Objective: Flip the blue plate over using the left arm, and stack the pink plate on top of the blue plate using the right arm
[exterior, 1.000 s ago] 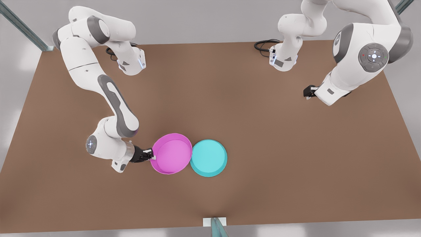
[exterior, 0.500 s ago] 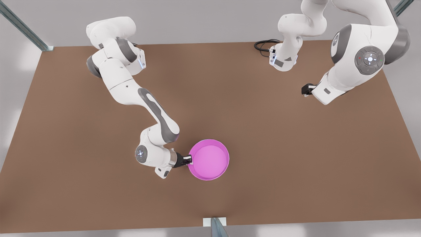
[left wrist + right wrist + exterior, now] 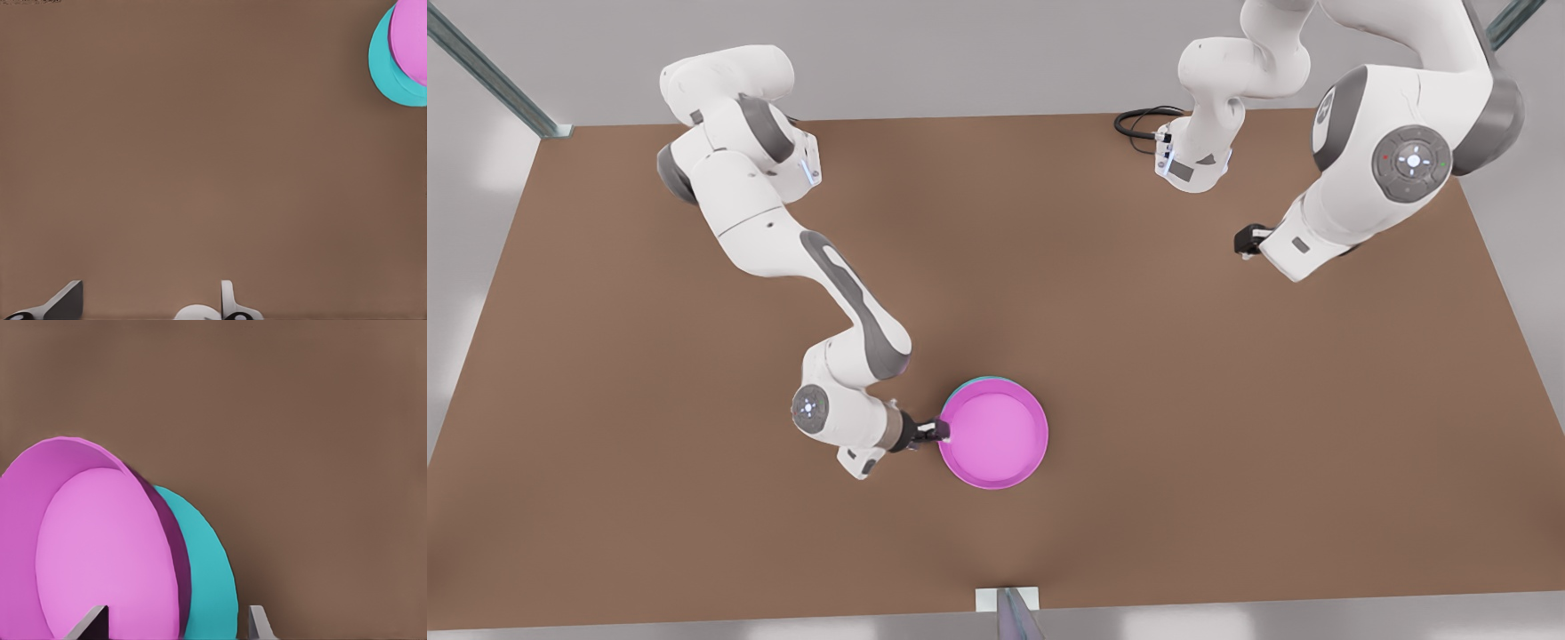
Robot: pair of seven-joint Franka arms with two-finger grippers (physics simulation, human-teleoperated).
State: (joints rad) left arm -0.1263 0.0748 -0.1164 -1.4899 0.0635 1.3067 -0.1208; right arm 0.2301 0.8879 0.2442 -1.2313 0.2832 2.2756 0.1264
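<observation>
Front view first: the pink plate (image 3: 996, 433) sits open side up on the blue plate (image 3: 971, 383), and all I get of the blue one is a thin cyan sliver along the far rim. Both are on the brown table (image 3: 1138, 373), toward the near edge. The right gripper (image 3: 940, 433) is at the pink rim on the front view's left. The left gripper (image 3: 1243, 242) waits well apart on the front view's right, with bare table between it and the stack. A black cable (image 3: 1138, 120) coils by the far arm base and a metal bracket (image 3: 1007, 604) sits at the near edge.

Left wrist view: the left gripper (image 3: 147, 307) has its jaws spread over bare table (image 3: 200, 147), with the blue plate (image 3: 383, 67) and pink plate (image 3: 410, 33) far off.

Right wrist view: the right gripper (image 3: 173, 623) looks spread too, one finger (image 3: 90, 623) inside the pink plate (image 3: 100, 547) and the other beyond the blue plate (image 3: 213, 573), so it straddles the rims and isn't pinching
</observation>
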